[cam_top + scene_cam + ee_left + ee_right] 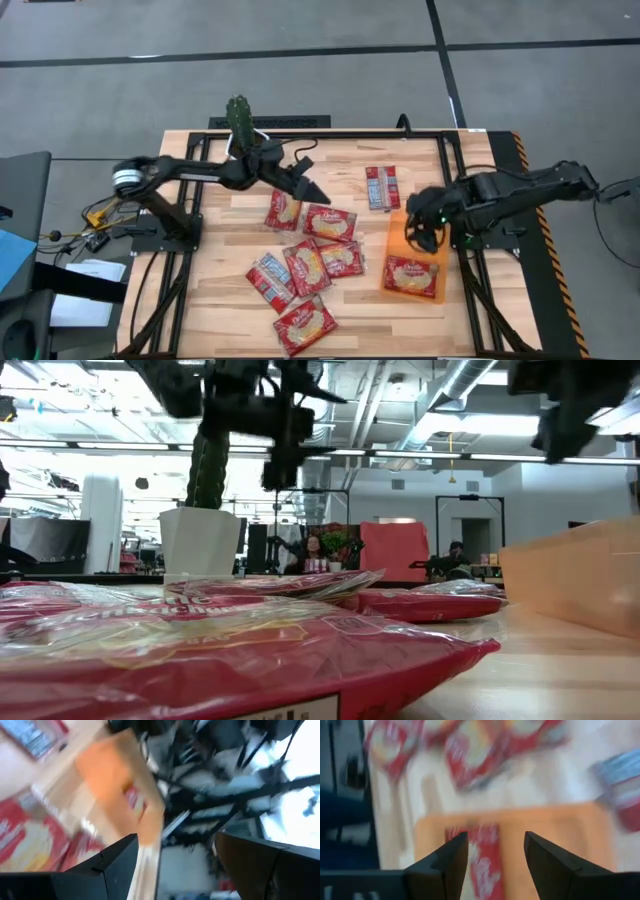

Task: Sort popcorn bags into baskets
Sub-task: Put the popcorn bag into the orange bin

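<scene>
Several red popcorn bags lie flat on the wooden table, clustered left of centre. One more bag lies apart, face down, toward the far edge. The orange tray sits right of centre and holds one bag, also seen in the right wrist view. My left gripper is open and empty, raised above the cluster's far end; its fingers stand wide apart. My right gripper hovers over the tray's far half, open and empty.
A white pot with a cactus stands at the table's far left, close behind my left arm. The black frame rails run along the table edges. Bare wood shows between the cluster and the tray, and along the near edge.
</scene>
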Controlling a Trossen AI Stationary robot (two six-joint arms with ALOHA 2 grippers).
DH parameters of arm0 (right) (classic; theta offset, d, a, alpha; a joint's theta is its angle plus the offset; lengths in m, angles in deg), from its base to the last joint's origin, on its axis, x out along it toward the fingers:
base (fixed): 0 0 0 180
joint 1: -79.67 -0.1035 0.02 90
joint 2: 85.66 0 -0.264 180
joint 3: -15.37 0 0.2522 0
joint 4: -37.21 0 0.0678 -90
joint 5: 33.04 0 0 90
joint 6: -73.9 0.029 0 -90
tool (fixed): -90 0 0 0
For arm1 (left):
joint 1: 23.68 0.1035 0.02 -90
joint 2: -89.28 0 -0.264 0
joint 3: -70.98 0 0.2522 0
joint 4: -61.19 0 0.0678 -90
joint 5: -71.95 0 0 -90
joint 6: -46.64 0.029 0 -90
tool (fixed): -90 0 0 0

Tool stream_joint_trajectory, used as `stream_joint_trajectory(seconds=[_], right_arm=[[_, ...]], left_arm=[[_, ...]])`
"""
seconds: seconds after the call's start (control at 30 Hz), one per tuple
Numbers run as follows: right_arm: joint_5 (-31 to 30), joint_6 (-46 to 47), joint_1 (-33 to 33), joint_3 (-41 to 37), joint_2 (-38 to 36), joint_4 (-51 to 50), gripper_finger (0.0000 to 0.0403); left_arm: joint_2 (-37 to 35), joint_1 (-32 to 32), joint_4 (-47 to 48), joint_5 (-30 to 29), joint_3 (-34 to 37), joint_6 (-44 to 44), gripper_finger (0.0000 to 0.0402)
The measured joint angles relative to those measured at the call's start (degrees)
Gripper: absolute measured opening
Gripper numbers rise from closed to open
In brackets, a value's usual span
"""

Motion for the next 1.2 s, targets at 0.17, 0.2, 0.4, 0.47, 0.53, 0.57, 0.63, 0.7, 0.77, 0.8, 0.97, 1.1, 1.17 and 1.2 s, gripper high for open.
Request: stream_joint_trajectory(seconds=[0.17,0.2,0.4,0.47,0.53,0.57,0.63,0.7,0.77,0.8,0.97,1.1,1.17,1.2], right_arm=[[-4.4,-1.9,7.2,0.0,-0.5,7.5,0.0208],[-4.6,-2.4,8.6,0.0,-0.1,9.6,0.0208],[-3.6,-3.3,15.2,-0.2,6.5,20.8,0.0226],[-1.6,-4.8,16.4,-0.2,9.8,25.3,0.0236],[-0.4,-5.6,17.4,-0.2,13.2,30.7,0.0245],[-0.4,-5.6,17.8,-0.2,15.1,33.3,0.0248],[-0.4,-5.6,18.6,-0.2,18.6,38.0,0.0250],[-0.5,-5.6,19.3,-0.3,22.1,42.2,0.0249],[-0.5,-5.1,19.8,-0.3,25.7,45.9,0.0247],[-0.5,-4.7,20.0,-0.3,27.3,47.3,0.0246],[-0.5,-1.9,20.5,-0.3,35.4,55.8,0.0245],[-0.5,-0.1,20.9,-0.2,40.0,60.4,0.0245],[-0.5,0.0,21.2,-0.2,41.4,61.0,0.0245],[-0.5,0.2,21.2,-0.2,42.1,61.7,0.0245]], left_arm=[[-10.1,-2.2,39.8,-16.2,-6.0,13.9,0.0253],[-12.2,-3.1,44.8,-21.0,-6.1,14.6,0.0253],[-23.2,-6.5,55.5,-35.2,-0.7,9.2,0.0253],[-26.6,-7.4,51.8,-37.2,4.3,5.3,0.0253],[-29.3,-8.1,46.2,-38.3,10.4,1.5,0.0253],[-30.3,-8.3,43.6,-38.8,13.5,-0.1,0.0253],[-31.4,-8.4,37.6,-39.6,19.5,-3.2,0.0253],[-31.6,-8.5,33.6,-40.0,24.4,-6.2,0.0253],[-31.1,-8.5,30.8,-40.8,28.0,-8.3,0.0253],[-30.9,-8.5,30.4,-41.9,29.1,-9.2,0.0253],[-30.9,-8.1,29.8,-48.6,31.7,-10.9,0.0253],[-29.4,-7.3,29.8,-49.0,31.7,-9.8,0.0253],[-27.6,-6.9,29.1,-49.0,31.7,-9.4,0.0253],[-26.4,-6.7,27.7,-48.5,31.7,-9.2,0.0253]])
